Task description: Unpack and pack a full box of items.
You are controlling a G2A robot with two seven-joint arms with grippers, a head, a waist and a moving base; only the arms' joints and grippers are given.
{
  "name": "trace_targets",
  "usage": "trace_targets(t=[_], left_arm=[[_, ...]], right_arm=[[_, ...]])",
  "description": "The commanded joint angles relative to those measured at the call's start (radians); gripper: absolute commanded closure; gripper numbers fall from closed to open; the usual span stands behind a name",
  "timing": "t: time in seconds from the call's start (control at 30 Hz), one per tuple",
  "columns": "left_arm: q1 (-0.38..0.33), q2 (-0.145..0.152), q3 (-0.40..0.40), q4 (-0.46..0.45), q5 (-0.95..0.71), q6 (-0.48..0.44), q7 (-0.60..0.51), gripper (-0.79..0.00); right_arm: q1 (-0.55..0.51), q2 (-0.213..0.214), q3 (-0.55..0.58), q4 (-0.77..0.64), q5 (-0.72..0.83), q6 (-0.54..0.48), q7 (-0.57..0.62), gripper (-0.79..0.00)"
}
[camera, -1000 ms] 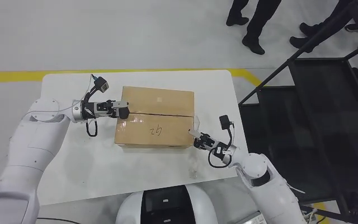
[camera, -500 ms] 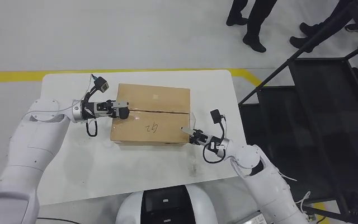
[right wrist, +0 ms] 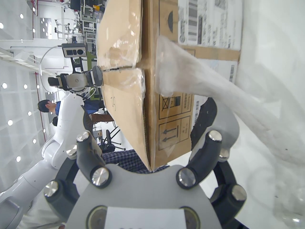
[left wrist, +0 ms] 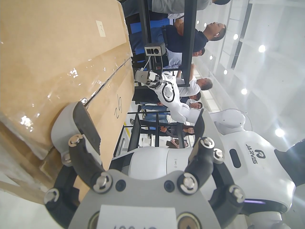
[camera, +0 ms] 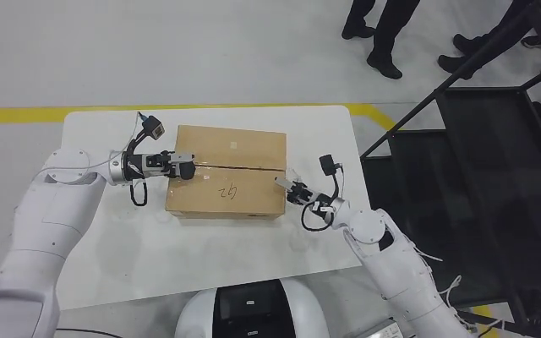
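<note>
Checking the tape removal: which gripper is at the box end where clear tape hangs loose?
The right gripper, open at the box end beside the loose tape; the left gripper is at the opposite end, over the top seam.

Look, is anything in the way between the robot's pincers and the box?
Nothing I can see. Both pincers are right at the box: the left pincer at one end, the right pincer at the other, where loose clear tape hangs.
</note>
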Motion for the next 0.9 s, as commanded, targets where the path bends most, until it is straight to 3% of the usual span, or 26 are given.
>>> trace_targets(t=[0.0, 0.17, 0.4, 0.63, 0.87], left_arm=[[0.000, 0.000, 0.000, 0.000, 0.000, 0.000, 0.000, -0.785], [0.000, 0.000, 0.000, 0.000, 0.000, 0.000, 0.000, -0.785], [0.000, 0.000, 0.000, 0.000, 0.000, 0.000, 0.000, -0.785], [0.000, 0.000, 0.000, 0.000, 0.000, 0.000, 0.000, -0.785], [0.000, 0.000, 0.000, 0.000, 0.000, 0.000, 0.000, -0.785]], right_arm=[[-0.013, 0.005, 0.027, -0.020, -0.018, 0.012, -0.013, -0.785], [-0.065, 0.025, 0.121, -0.094, -0.091, 0.047, 0.010, -0.785], [-0.124, 0.038, 0.184, -0.120, -0.067, 0.109, 0.091, -0.785], [-0.143, 0.020, 0.134, -0.072, 0.142, 0.161, 0.075, -0.785], [-0.114, -0.012, 0.054, 0.008, 0.394, 0.091, -0.002, -0.785]])
